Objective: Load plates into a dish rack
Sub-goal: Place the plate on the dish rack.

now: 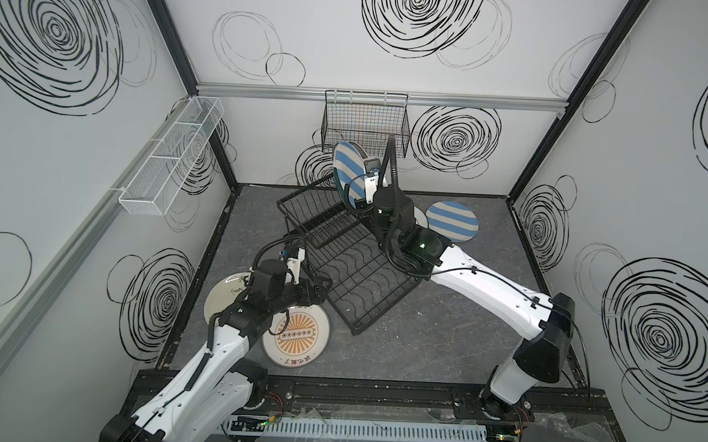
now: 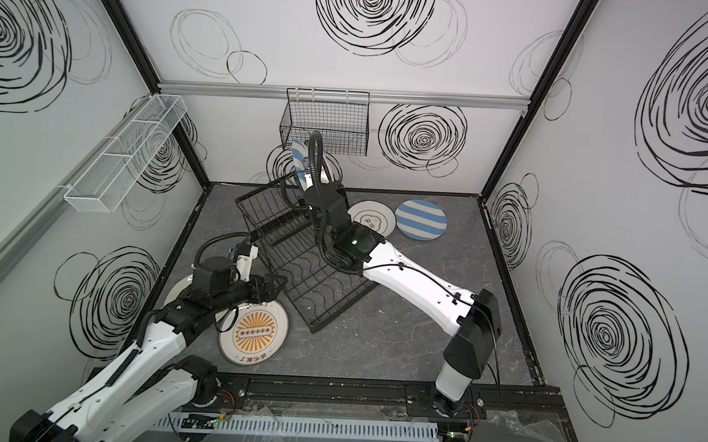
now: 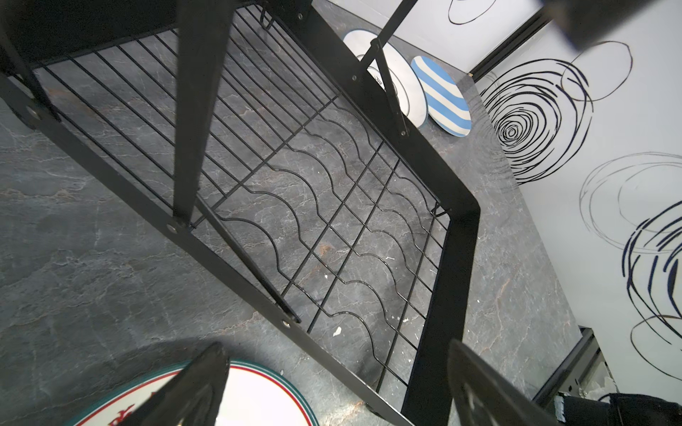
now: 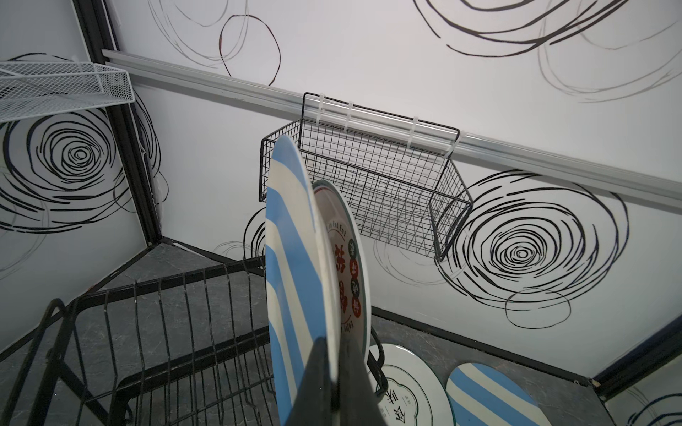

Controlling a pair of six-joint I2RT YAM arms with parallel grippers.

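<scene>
Could drop the striped plate (image 4: 291,276), pinched only at its rim by the right tool (image 4: 334,383), or knock it against the red-character plate (image 4: 348,265) just beside; left tool (image 3: 332,354) spread.

This is a robot test booth in a lab: white walls (image 1: 332,42) printed with black scribbled swirls, black frame posts (image 1: 167,29), an aluminium rail (image 1: 267,90), a left arm (image 1: 221,348) and right arm (image 1: 494,287) mounted on a front rail (image 1: 376,393), and a slotted cable duct (image 1: 374,431).
</scene>
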